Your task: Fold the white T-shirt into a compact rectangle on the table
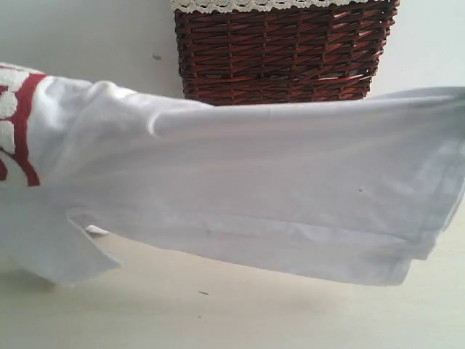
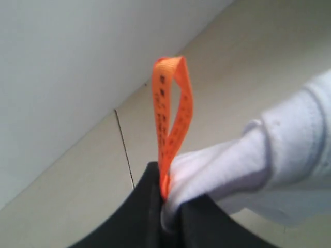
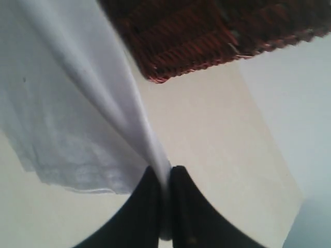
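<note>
A: Where is the T-shirt (image 1: 276,182)?

B: Held up off the surface (image 1: 218,313), stretched in a wide band from 9 o'clock to 3 o'clock across the exterior view. Its lower edge hangs clear of the surface toward 5 o'clock. The sleeve (image 1: 65,251) at 8 o'clock droops lowest, and whether it touches the surface cannot be told.

A: And the lettering (image 1: 18,123)?

B: Red-edged, and it shows only at the 9 o'clock end, cut off by the frame.

A: What stands behind the shirt?

B: A dark wicker basket (image 1: 283,58) at 12 o'clock, with a lace trim (image 1: 269,5) along its rim, against a pale wall (image 1: 87,36). The shirt's top edge hides the foot of the basket.

A: How do the left jaws stand?

B: Closed on the shirt. In the left wrist view white cloth bunches out from between the black jaws. The orange tag (image 2: 173,119) rises as an upright loop from the same pinch.

A: And the right jaws?

B: Closed as well, gripping a thin edge of the shirt. From that pinch the cloth runs taut toward the basket, then spreads into hanging layers above the surface.
</note>
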Available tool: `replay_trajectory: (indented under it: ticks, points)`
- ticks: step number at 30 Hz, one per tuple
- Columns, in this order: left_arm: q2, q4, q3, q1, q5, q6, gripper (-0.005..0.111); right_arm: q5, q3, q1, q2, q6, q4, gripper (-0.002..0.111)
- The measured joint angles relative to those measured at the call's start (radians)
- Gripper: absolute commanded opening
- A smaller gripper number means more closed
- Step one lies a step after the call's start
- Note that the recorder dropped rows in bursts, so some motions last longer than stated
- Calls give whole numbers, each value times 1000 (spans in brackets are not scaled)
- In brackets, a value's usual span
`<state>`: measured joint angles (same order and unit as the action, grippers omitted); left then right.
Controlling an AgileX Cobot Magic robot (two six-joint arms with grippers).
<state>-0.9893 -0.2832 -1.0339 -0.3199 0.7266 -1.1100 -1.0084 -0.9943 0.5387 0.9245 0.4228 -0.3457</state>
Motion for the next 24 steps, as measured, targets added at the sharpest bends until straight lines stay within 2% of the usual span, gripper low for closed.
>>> replay_trajectory:
  ticks: [6,13,18,24]
  points:
    - [131,-91,0,0,0,20,0,-22,0,0,-122,-90,-67,0]
    - [209,-332,0,0,17,-35,0,-50,0,0,-224,-308,-252,0]
    - [249,-451,0,0,48,-110,0,-59,0,0,-269,-329,-270,0]
    - [294,-497,0,0,80,-123,0,-76,0,0,-302,-333,-241,0]
